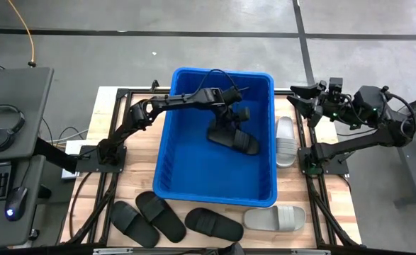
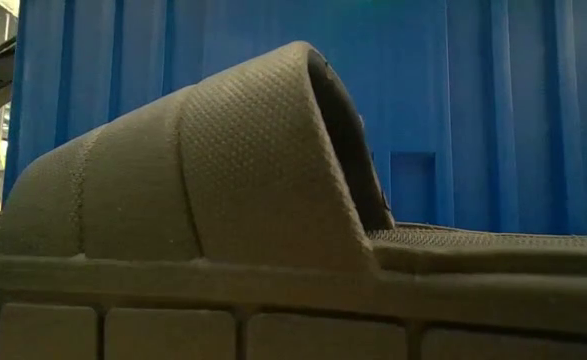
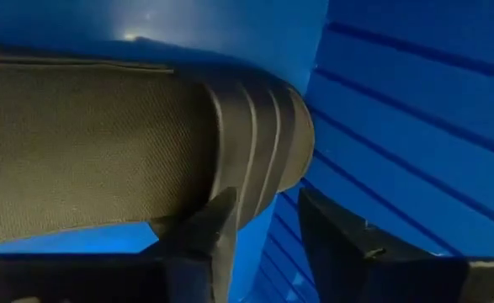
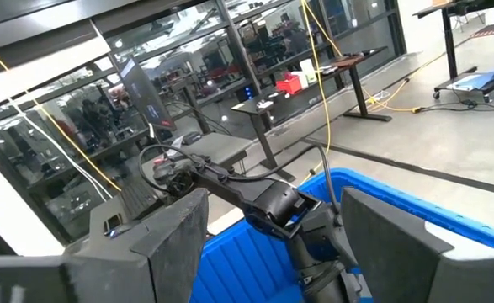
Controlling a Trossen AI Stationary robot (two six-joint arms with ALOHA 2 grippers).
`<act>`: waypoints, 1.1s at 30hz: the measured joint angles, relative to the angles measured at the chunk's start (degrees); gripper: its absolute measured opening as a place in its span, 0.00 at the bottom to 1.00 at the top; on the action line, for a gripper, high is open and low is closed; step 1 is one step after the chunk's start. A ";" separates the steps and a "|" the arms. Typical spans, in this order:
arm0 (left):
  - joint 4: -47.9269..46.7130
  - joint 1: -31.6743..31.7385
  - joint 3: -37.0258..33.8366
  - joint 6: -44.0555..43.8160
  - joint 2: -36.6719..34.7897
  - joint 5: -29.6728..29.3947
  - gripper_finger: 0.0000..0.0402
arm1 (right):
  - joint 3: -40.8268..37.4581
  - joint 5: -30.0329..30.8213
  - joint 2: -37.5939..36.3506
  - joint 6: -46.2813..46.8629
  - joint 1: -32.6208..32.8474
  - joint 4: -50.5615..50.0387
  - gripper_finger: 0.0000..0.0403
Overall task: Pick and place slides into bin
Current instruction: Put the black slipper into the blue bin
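The blue bin [image 1: 166, 152] stands in the middle of the table. One black slide [image 1: 234, 139] lies inside it, tilted, toward the bin's right wall. My left gripper [image 1: 228, 117] reaches down into the bin just over that slide's far end. Its fingers stand apart, with the blue bin showing between them [image 3: 268, 210]. The slide's ribbed strap sits right beside one finger. My right gripper [image 1: 301, 95] is open and empty, held up past the bin's far right corner. It also shows in the right wrist view [image 4: 272, 252]. My left gripper has one finger [image 3: 217, 227] right at the black slide's strap, coming from above. I cannot tell whether it touches. The other finger [image 3: 347, 240] stands clear of the slide.
Two grey slides lie on the table, one right of the bin [image 1: 285, 140] and one at the near right [image 1: 275, 217]. Several black slides [image 1: 160, 216] lie along the near edge. One black slide fills the low view [image 2: 223, 200] before the bin wall [image 2: 493, 100].
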 joint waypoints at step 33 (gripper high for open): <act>-27.31 3.74 15.55 37.77 -6.44 0.94 0.31 | 0.00 0.23 -0.02 2.25 -0.02 -1.65 0.65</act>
